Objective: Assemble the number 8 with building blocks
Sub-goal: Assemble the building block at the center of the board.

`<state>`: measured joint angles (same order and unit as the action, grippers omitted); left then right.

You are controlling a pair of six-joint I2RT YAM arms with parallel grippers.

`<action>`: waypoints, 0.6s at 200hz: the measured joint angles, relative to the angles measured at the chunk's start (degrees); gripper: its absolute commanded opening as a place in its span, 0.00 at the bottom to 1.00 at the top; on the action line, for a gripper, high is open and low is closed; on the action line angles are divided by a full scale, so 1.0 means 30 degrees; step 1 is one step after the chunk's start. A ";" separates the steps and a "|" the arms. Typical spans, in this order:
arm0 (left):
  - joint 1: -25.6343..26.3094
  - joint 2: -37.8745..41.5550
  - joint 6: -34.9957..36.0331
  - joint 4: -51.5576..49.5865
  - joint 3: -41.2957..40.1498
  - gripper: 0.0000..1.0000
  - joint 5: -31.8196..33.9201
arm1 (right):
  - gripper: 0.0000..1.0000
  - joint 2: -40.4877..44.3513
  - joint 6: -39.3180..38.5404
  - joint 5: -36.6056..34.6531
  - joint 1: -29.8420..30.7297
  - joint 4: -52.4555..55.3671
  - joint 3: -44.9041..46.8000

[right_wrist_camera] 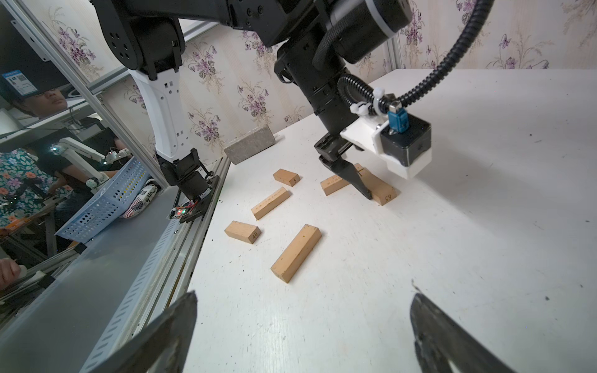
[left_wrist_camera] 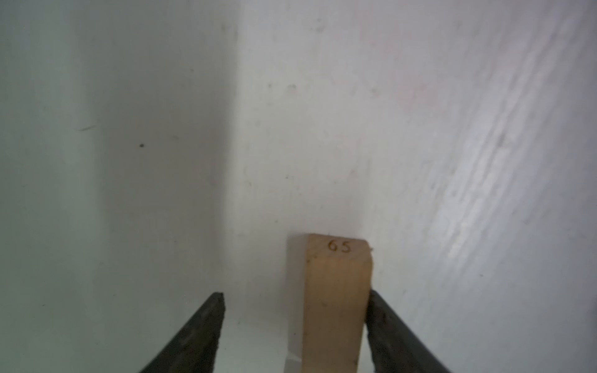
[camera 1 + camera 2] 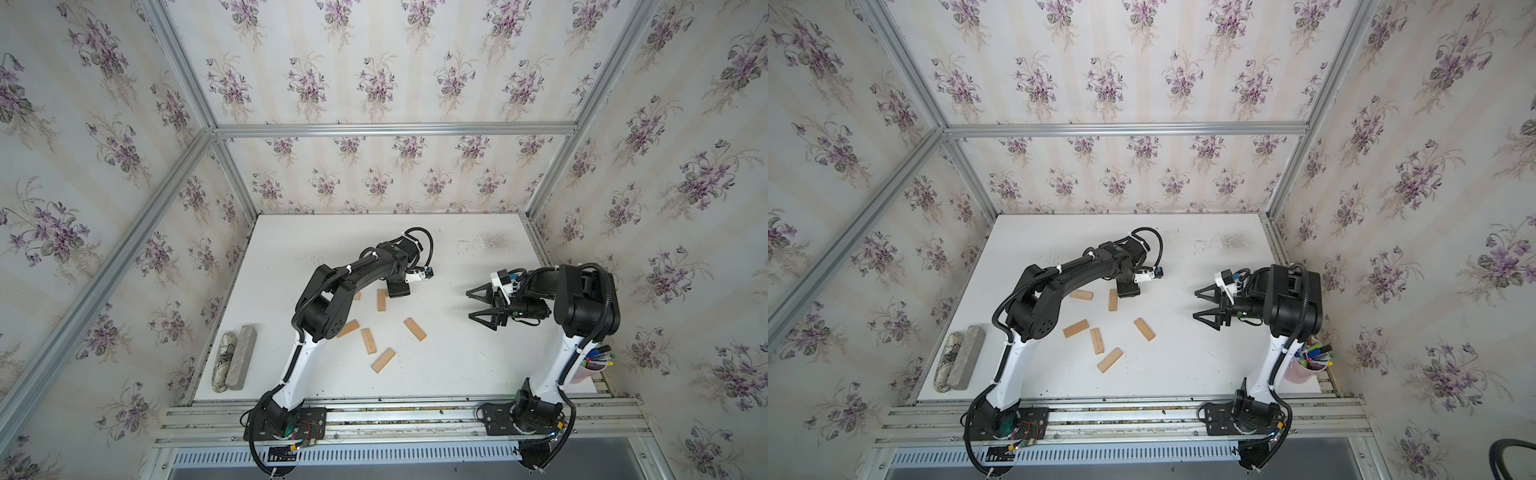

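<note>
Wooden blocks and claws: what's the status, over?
Left claw open, straddling one block lying flat. Right claw open, empty. Other blocks scattered, no 8 yet. Grey bar off to the side.

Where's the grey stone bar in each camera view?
In a top view: grey stone bar, far left of table.
In a top view: grey stone bar, same spot.
Left wrist: not in it.
Right wrist: grey stone bar by wallpaper.
Landmark: left arm's white link nearby.
</note>
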<state>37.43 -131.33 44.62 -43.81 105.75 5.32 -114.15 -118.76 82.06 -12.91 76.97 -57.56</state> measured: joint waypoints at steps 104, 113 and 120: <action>0.1741 0.4743 -0.1290 -0.1151 -0.0991 1.00 0.0882 | 1.00 0.0000 0.0000 0.0000 0.0000 0.0000 0.0000; 0.2018 0.5071 -0.1530 -0.1093 -0.0976 1.00 0.0510 | 1.00 0.0000 0.0000 0.0000 0.0000 -0.0007 0.0000; 0.2244 0.5217 -0.1559 -0.1086 -0.1035 0.99 0.0168 | 1.00 0.0000 0.0000 0.0000 0.0000 -0.0007 0.0000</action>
<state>44.16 -115.68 39.94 -47.07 102.65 5.82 -114.15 -118.76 82.06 -12.91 76.95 -57.56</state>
